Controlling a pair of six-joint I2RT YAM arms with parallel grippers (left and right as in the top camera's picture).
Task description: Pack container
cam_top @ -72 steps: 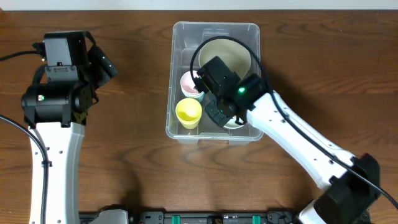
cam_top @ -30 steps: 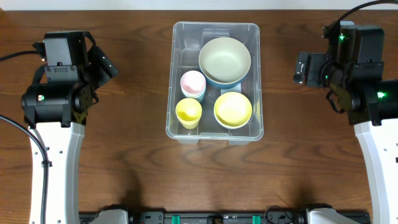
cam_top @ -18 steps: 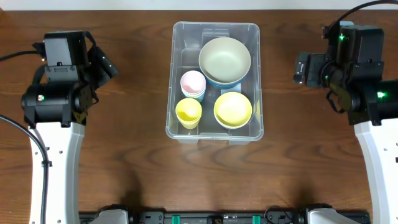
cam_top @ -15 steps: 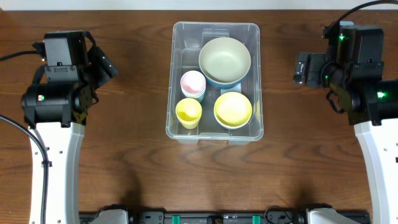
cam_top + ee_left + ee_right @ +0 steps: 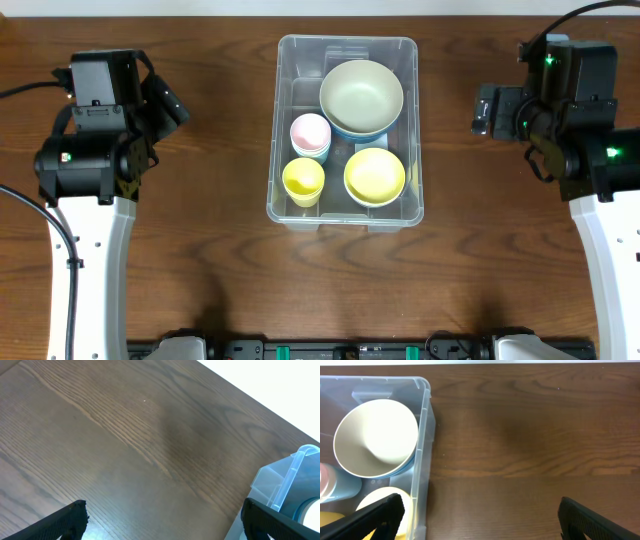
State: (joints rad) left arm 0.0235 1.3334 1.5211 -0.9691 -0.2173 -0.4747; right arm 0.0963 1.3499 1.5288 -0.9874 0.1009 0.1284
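The container [image 5: 346,41], a clear rectangular bin, stands at the table's middle. Inside it are a large pale bowl [image 5: 361,93] stacked on a blue one, a yellow bowl [image 5: 374,176], a pink cup [image 5: 309,131] and a yellow cup [image 5: 303,178]. My left gripper [image 5: 168,103] hovers open far to the left, over bare wood [image 5: 162,521], with only the container's corner [image 5: 295,475] showing at its right. My right gripper [image 5: 487,110] hovers open to the right of the container. Its left finger sits over bare wood and its jaws hold nothing [image 5: 479,516].
Dark wooden tabletop [image 5: 200,250] surrounds the bin on all sides. The table's far edge [image 5: 260,400] meets a white backdrop. Both white arms [image 5: 85,260] run down the left and right edges of the overhead view.
The right arm has pulled out of the container and back to the right side, leaving the yellow bowl in the bin's near right. Over the last second nothing has moved.
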